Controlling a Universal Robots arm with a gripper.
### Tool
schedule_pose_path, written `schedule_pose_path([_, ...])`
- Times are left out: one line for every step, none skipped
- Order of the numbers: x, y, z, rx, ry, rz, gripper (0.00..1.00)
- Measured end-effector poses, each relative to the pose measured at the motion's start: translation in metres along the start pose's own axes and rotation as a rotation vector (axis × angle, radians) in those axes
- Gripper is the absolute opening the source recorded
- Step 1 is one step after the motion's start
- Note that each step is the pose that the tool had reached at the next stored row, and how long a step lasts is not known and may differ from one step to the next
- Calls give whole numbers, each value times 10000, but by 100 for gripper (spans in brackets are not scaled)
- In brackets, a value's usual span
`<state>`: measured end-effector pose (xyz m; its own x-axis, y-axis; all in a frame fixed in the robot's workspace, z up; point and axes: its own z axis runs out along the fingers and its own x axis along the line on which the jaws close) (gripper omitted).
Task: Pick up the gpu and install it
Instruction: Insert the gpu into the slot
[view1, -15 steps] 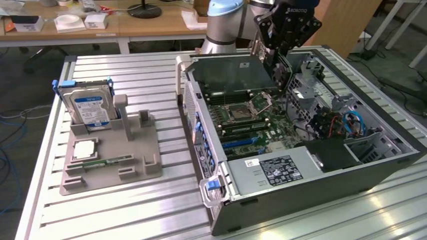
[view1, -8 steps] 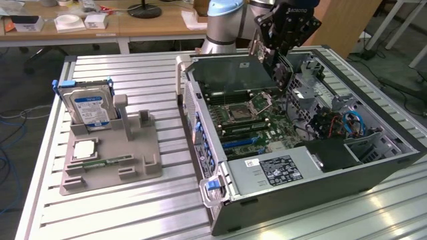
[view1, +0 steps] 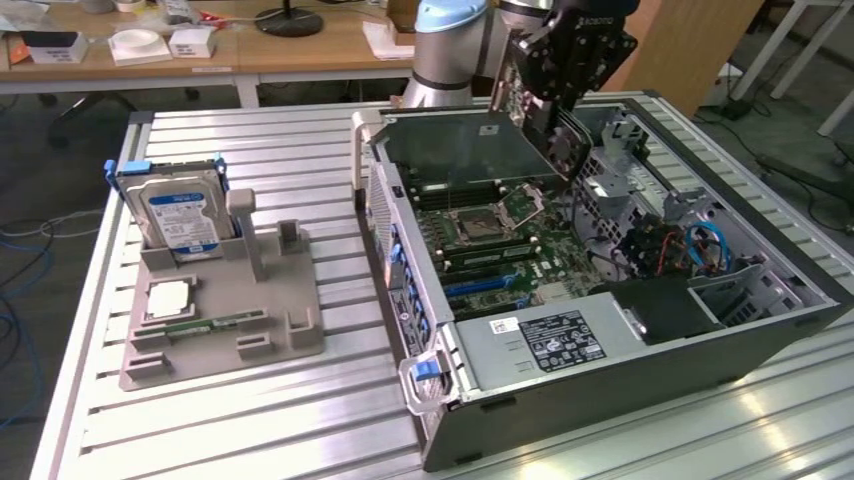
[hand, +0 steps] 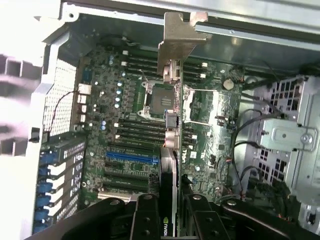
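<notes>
fingers (hand: 146, 220) clamped on gpu (hand: 169, 165) | held edge-on over motherboard (hand: 125, 125) in open case (view1: 787, 290) | white sticker (view1: 558, 340) text illegible

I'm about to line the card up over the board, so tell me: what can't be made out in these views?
Wrist view: the gpu, clamped in the gripper, is edge-on and covers the motherboard strip beneath, hiding whichever slot lies under it.
Exterior view: the gpu blends into the dark gripper, so its lower edge and gap to the motherboard cannot be told.
Exterior view: the power supply label print is too small.
</notes>
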<state>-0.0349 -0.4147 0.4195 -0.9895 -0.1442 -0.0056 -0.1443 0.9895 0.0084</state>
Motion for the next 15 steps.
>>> schedule_pose_path([0, 0, 0, 0, 2, -174, 26])
schedule_pose_path([0, 0, 0, -1, 3, -348, 26])
schedule_pose_path([0, 0, 1, -3, 4, -521, 26])
schedule_pose_path([0, 0, 2, -4, 6, -693, 26])
schedule_pose_path([0, 0, 2, -5, 7, -871, 26])
schedule_pose_path([0, 0, 3, -6, 9, -1047, 26])
schedule_pose_path([0, 0, 4, -7, 10, -1224, 26])
schedule_pose_path([0, 0, 5, -8, 12, -1409, 26])
schedule_pose_path([0, 0, 6, -9, 13, -1570, 26])
schedule_pose_path([0, 0, 7, -10, 14, -1727, 26])
schedule_pose_path([0, 0, 8, -11, 16, -1876, 26])
schedule_pose_path([0, 0, 8, -11, 17, -2015, 26])
schedule_pose_path([0, 0, 9, -12, 19, -2156, 26])
schedule_pose_path([0, -1, 10, -13, 20, -2305, 26])
schedule_pose_path([0, -1, 11, -14, 20, -2444, 26])
